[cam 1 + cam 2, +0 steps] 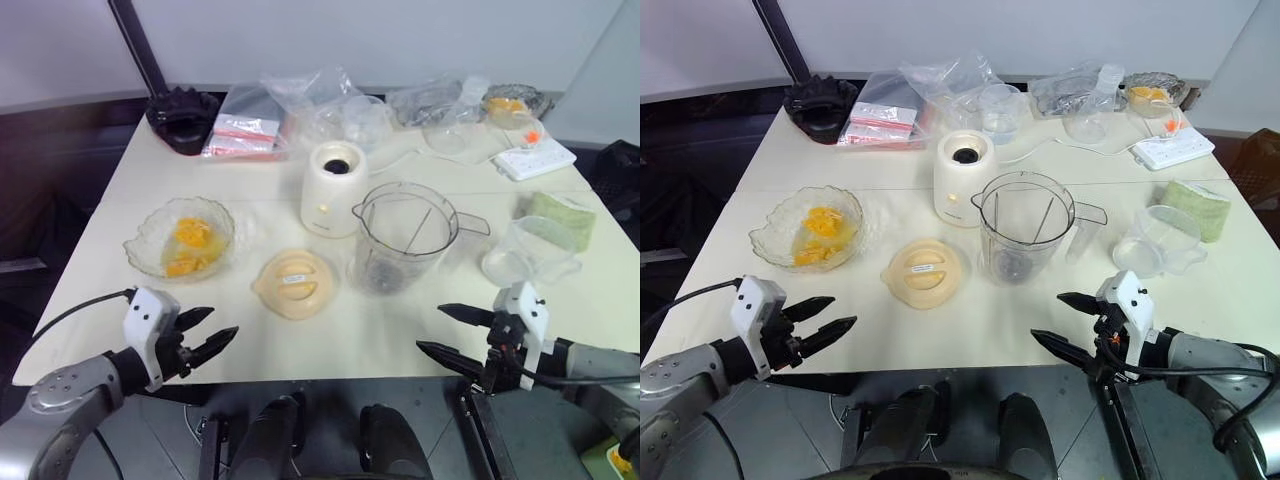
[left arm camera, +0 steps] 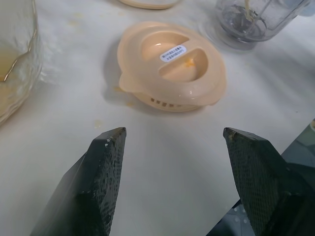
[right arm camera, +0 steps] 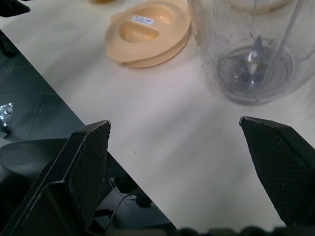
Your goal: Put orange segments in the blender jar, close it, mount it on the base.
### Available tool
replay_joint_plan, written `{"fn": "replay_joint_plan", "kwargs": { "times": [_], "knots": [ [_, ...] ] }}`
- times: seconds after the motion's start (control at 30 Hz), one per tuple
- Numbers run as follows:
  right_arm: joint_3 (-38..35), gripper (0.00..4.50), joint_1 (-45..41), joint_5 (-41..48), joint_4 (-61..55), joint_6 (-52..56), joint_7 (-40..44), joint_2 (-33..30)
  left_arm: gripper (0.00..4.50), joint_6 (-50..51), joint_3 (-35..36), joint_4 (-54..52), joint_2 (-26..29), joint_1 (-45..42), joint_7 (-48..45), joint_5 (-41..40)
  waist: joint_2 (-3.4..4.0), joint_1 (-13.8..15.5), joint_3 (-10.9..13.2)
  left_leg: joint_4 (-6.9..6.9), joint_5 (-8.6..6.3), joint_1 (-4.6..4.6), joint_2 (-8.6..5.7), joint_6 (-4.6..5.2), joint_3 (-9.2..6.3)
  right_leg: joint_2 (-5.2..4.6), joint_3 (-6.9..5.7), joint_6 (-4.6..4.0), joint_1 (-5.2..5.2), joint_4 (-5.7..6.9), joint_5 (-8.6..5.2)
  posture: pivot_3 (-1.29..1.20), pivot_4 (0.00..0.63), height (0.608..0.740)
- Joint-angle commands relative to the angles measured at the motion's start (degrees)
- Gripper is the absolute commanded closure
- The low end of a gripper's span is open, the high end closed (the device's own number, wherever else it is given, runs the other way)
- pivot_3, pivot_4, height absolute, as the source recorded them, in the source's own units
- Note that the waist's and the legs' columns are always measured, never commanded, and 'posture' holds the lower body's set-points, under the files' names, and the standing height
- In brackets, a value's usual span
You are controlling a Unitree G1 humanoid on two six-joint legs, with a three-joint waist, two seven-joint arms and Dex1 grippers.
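Observation:
Several orange segments (image 1: 190,245) lie in a ruffled clear glass bowl (image 1: 147,258) at the table's left. The clear blender jar (image 1: 403,235) stands upright in the middle, lidless, with its dark blade showing at the bottom (image 3: 252,64). Just behind it to the left sits the cream-white base (image 1: 333,188), its dark socket bare. A pale orange-cream lid (image 1: 294,283) rests flat between bowl and jar. My left gripper (image 1: 205,340) hovers open over the table's front left edge, nothing between its fingers. My right gripper (image 1: 450,335) is open and empty at the front right edge.
A smaller clear handled cup (image 1: 532,252) and a green sponge (image 1: 562,217) stand at the right. Plastic bags (image 1: 250,125), a black holder (image 1: 183,120), a white power strip (image 1: 534,158) and another glass bowl (image 1: 512,103) line the back of the table.

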Motion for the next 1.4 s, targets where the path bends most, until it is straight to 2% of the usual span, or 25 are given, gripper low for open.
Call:
{"fn": "replay_joint_plan", "kwargs": {
  "times": [0.03, 0.6, 0.93, 1.07, 1.23, 1.3, 1.4],
  "knots": [
    [-1.1, 0.1, -1.2, 0.3, -1.5, -0.8, -0.6, -0.2, 1.22, -0.1, 0.2, -0.6, -0.2, -0.2, 0.2, -0.8, 0.0, 0.0, 0.0, 0.0, 0.0, 0.0, 0.0, 0.0, 0.0, 0.0, 0.0, 0.0, 0.0, -0.01, 0.0, 0.0, 0.15, 0.74],
    [1.7, 0.1, -2.1, -0.9, -1.4, -0.8, -0.9, -0.5, 1.22, 0.3, 0.2, -0.7, -0.6, -1.2, 0.8, -0.8, 0.0, 0.1, 0.0, -0.04, -0.05, -0.03, -0.01, 0.09, 0.0, 0.01, -0.02, 0.0, 0.06, -0.25, 0.01, 0.0, 0.15, 0.74],
    [3.0, 0.1, -4.1, -0.8, -1.5, 0.0, -0.8, -1.0, 1.22, 2.1, 1.7, 0.6, 0.0, -5.2, 3.1, -1.7, 0.0, 0.1, 0.0, -0.04, -0.06, -0.02, -0.01, 0.1, 0.0, 0.02, -0.04, 0.01, 0.07, -0.27, 0.02, 0.0, 0.15, 0.74],
    [5.0, 0.1, -6.3, 0.3, -3.1, 1.5, -1.1, -1.3, 1.22, 5.4, 2.8, 4.3, 1.3, -15.1, 9.6, 0.2, -0.06, 0.3, 0.0, -0.01, -0.05, 0.02, -0.01, 0.1, -0.02, 0.04, -0.09, 0.01, 0.08, -0.21, 0.03, 0.0, 0.15, 0.74],
    [6.5, 0.1, -9.3, 3.5, -6.7, 5.1, -2.1, -1.6, 1.22, 27.6, 4.2, 12.8, 5.4, -35.5, 18.7, -4.5, -0.23, 0.2, 0.1, 0.14, -0.05, 0.1, -0.05, 0.1, -0.16, 0.09, -0.21, 0.04, 0.05, 0.0, 0.05, 0.0, 0.15, 0.74],
    [6.4, 0.1, -10.0, 5.0, -8.0, 6.3, -2.4, -1.8, 1.22, 32.8, 3.1, 17.1, 6.1, -43.4, 20.8, -3.7, -0.4, 0.2, 0.1, 0.15, -0.05, 0.11, -0.11, 0.1, -0.15, 0.1, -0.23, 0.13, 0.01, 0.07, 0.03, 0.0, 0.15, 0.74],
    [5.8, 0.1, -9.8, 6.4, -9.3, 7.2, -2.6, -2.0, 1.22, 37.0, 0.8, 21.4, 6.4, -50.0, 23.1, -1.1, -0.61, 0.0, 0.2, 0.15, -0.03, 0.09, -0.14, 0.11, -0.14, 0.1, -0.25, 0.36, 0.03, 0.28, 0.11, 0.0, 0.15, 0.74]
  ]
}}
